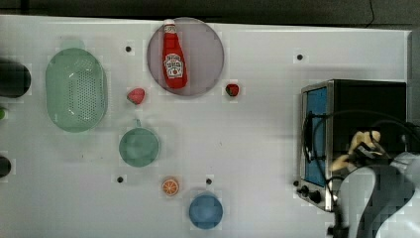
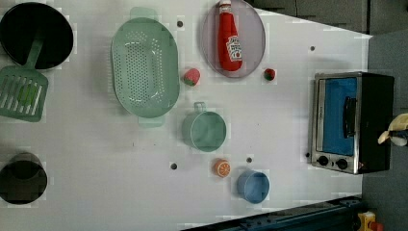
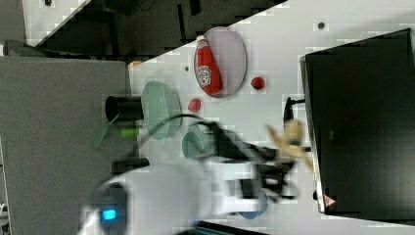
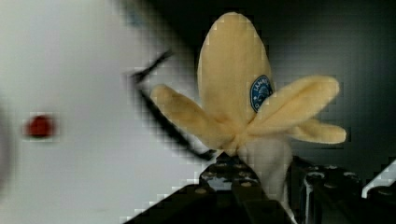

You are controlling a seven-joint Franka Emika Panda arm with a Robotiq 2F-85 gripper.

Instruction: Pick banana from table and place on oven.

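Jaws: I see the gripper (image 4: 261, 186) clamped on the pale lower end of the banana (image 4: 243, 98); the jaws are closed around it, dark links on either side of the fruit in the wrist view.
Banana: held off the surface, peel flaps spread outward, a small blue sticker on the middle flap. In the top view the banana (image 1: 364, 141) hangs over the black top of the oven (image 1: 366, 99), toward that top's lower part as the top view frames it. In the left view the banana (image 2: 397, 127) sits at the oven's right edge, at the left view's right border.
Oven: I see it standing on the surface (image 1: 257, 148) at the top view's right, its blue glass door facing the top view's left, black knobs low on its silver front.
Arm: the white arm enters from the top view's lower right; in the right view it is blurred, with the banana (image 3: 288, 139) just beside the oven's (image 3: 362, 122) edge.
Other items: a ketchup bottle (image 1: 174, 57) lies on a round plate (image 1: 205, 54), an orange slice (image 1: 170, 187) sits near a blue cup (image 1: 205, 210), well apart from the oven.
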